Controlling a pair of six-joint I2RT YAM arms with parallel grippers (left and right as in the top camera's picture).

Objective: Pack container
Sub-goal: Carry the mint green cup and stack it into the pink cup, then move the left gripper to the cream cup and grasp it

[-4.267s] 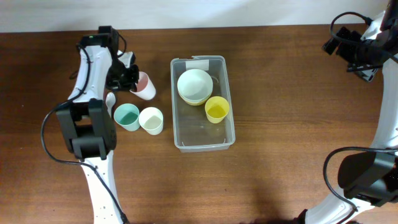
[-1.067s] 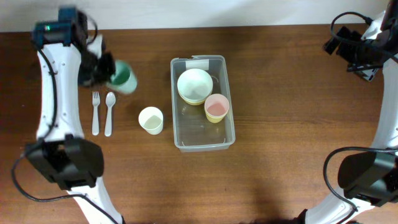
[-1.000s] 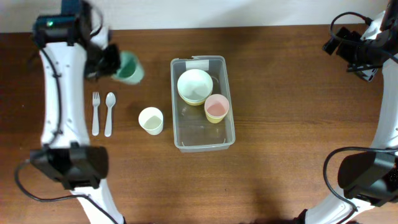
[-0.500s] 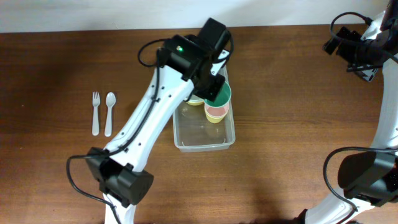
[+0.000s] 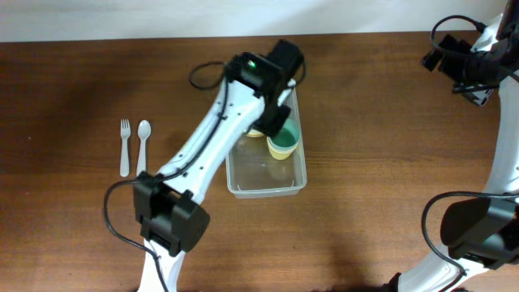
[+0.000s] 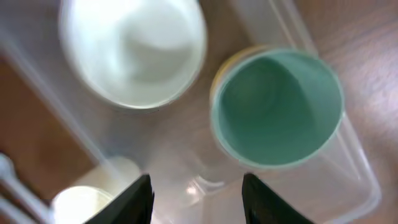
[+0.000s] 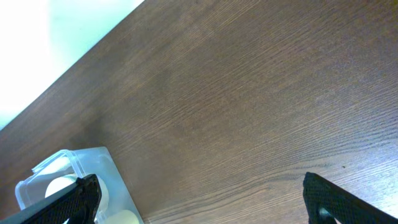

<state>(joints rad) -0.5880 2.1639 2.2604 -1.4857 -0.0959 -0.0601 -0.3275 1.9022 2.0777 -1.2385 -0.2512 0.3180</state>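
The clear container (image 5: 268, 177) stands mid-table; its wall also shows in the left wrist view (image 6: 356, 182) and the right wrist view (image 7: 74, 167). Inside it, a green cup (image 5: 284, 146) sits nested on the stacked cups, with a yellow rim showing under it in the left wrist view (image 6: 277, 106). A white bowl (image 6: 134, 46) lies beside it in the container. My left gripper (image 5: 273, 122) hovers over the container, open and empty (image 6: 199, 202). A cream cup (image 6: 81, 205) stands outside the container; my left arm hides it in the overhead view. My right gripper (image 5: 466, 71) is open and empty (image 7: 208, 205) at the far right.
A white fork (image 5: 124, 148) and a white spoon (image 5: 143, 146) lie side by side on the left of the wooden table. My left arm crosses the table from the front up to the container.
My left arm carried the green cup from the left side over the container. It has let go, and the cup now sits nested on the pink cup. The right arm has not moved.
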